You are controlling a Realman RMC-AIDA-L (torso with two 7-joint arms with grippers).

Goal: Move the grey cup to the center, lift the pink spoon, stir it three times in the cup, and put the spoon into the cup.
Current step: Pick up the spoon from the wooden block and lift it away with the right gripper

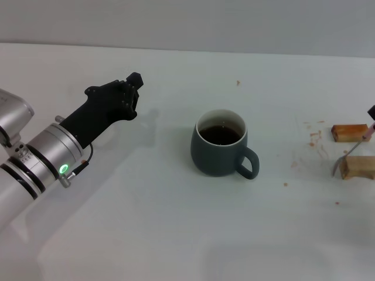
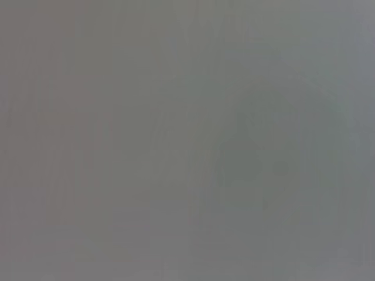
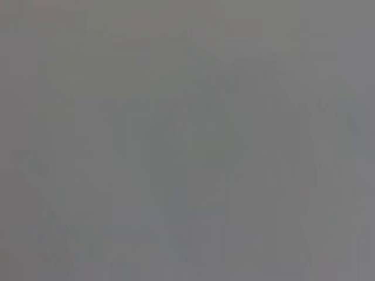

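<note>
From the head camera, the left gripper [image 1: 130, 88] hangs over the white table [image 1: 146, 222], its black fingers drawn close together with nothing between them, so it looks clenched and empty. The grey cup [image 1: 220, 149] stands upright on the table well to that gripper's right and a little nearer the robot, holding dark liquid, its loop handle pointing away from the gripper. Farther out on that same side, two small wooden blocks [image 1: 350, 133] lie near the table's edge, and the pink spoon [image 1: 351, 153] leans across them, bowl down towards the table, pink handle rising to the frame's border. There a sliver of the right gripper [image 1: 371, 111] shows just beside the handle tip; whether it grips the spoon cannot be told. The left wrist view is a uniform grey blur with nothing discernible. The right wrist view is likewise a featureless grey.
</note>
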